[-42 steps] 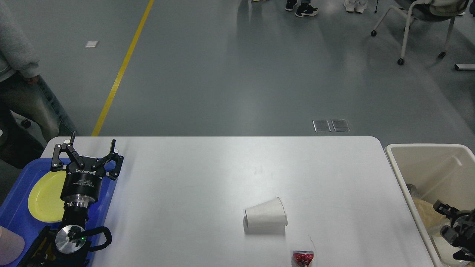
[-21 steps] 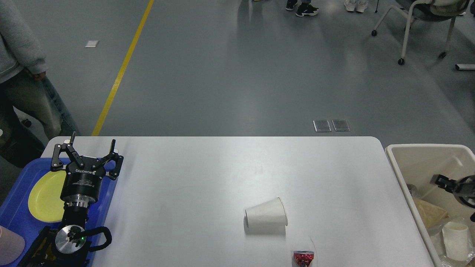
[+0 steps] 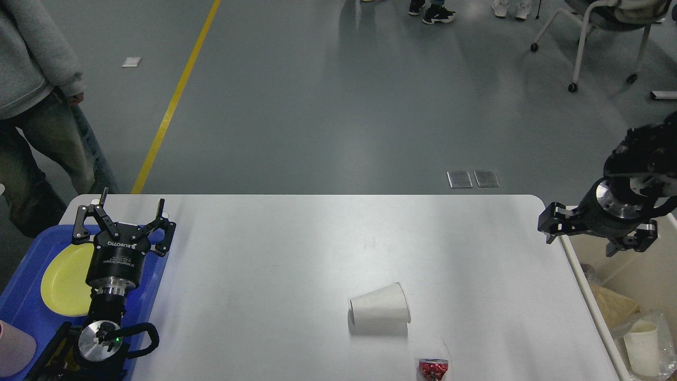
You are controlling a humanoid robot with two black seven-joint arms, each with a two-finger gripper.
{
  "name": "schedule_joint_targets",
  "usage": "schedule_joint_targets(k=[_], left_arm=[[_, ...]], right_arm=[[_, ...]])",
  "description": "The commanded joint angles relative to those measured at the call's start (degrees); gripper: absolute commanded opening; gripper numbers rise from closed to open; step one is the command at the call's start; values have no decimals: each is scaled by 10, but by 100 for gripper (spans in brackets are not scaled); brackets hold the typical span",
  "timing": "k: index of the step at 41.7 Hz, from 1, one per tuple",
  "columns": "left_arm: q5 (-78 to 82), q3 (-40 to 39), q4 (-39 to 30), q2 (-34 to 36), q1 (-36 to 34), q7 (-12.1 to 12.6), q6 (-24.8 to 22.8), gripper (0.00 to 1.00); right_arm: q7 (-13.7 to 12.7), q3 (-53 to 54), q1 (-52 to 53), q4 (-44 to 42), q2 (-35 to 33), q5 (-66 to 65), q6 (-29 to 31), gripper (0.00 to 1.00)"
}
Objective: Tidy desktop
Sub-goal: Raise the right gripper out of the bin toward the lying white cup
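Desktop [image 3: 296, 254] fills the lower centre of the frame, partly cleared.
White paper cup [image 3: 379, 313] lies on its side at lower centre; a red wrapper [image 3: 432, 368] sits just below it. Left gripper [image 3: 127, 211], lower left over the blue tray [image 3: 24, 312], fingers spread, empty. Right gripper [image 3: 597, 233], right edge above the beige bin [image 3: 592, 301]: fingers spread, empty.

Black left gripper [image 3: 129, 209] bears white lettering above a silver wrist ring; the right gripper [image 3: 597, 233] shows black links, silver collar.
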Motion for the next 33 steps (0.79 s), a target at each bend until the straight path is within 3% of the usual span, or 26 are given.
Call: schedule_joint_targets(k=[1,9,17,33], left_arm=[[0,0,0,0,0,0,0,96],[0,0,0,0,0,0,0,96],[0,0,0,0,0,0,0,96],[1,0,0,0,0,0,0,96]], right_arm=[[-4,10,94,89,29,2,15,100],[-17,49,233,209,54,9,14,100],[-16,72,325,269,64,10,23,97],[-14,96,278,264,94,11,22,100]])
